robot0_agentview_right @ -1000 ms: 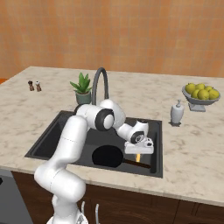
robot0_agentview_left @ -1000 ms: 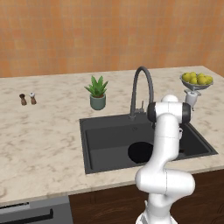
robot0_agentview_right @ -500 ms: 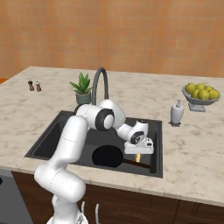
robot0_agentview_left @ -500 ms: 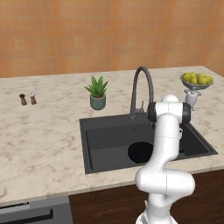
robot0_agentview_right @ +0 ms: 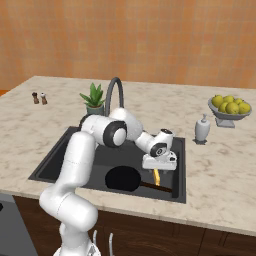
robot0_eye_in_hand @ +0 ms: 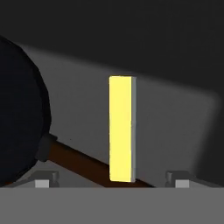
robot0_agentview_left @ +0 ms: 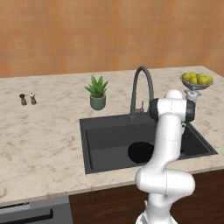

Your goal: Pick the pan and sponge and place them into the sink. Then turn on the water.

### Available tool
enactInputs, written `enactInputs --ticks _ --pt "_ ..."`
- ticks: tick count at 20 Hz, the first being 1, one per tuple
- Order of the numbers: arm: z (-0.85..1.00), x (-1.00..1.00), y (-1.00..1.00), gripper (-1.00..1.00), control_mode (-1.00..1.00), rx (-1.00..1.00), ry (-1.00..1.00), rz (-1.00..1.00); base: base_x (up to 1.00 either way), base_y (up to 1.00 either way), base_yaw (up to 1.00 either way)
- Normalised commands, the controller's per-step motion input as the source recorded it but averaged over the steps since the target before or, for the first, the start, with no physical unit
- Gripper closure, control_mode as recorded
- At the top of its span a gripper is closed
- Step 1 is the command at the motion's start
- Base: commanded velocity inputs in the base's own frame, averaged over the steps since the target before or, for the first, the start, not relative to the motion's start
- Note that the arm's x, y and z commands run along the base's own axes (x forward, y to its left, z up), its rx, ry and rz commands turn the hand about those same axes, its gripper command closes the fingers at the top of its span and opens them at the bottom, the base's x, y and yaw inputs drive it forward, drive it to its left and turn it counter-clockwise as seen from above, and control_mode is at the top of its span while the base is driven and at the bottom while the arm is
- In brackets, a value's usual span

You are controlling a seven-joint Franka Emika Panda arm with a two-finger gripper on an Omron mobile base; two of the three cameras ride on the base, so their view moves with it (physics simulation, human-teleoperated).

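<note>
In the hand view the sponge (robot0_eye_in_hand: 120,129) stood on edge between the two spread fingertips (robot0_eye_in_hand: 43,178), touching neither, its yellow side lit and a thin grey face along its right. The black pan (robot0_eye_in_hand: 19,113) lay left, its brown handle (robot0_eye_in_hand: 83,164) running under the sponge across the grey sink (robot0_eye_in_hand: 175,113) floor.

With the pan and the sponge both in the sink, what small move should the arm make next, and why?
Probably lift the gripper straight up. Its jaws stand open with the sponge between them, ungripped, and the pan already lies in the sink. Rising clears the way to the faucet, the step left.
</note>
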Motion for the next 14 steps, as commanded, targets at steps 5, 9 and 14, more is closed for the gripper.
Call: enactInputs --ticks 5,9,14 --pt "0.88 -0.32 0.00 -1.00 -1.00 0.04 0.00 0.00 0.00 0.00 0.00" --pt "0.72 -0.29 0.00 -1.00 -1.00 0.00 -0.05 -0.01 0.00 0.00 0.00" --pt "0.89 -0.27 0.00 -1.00 -1.00 0.01 -0.03 -0.05 0.00 0.00 0.00"
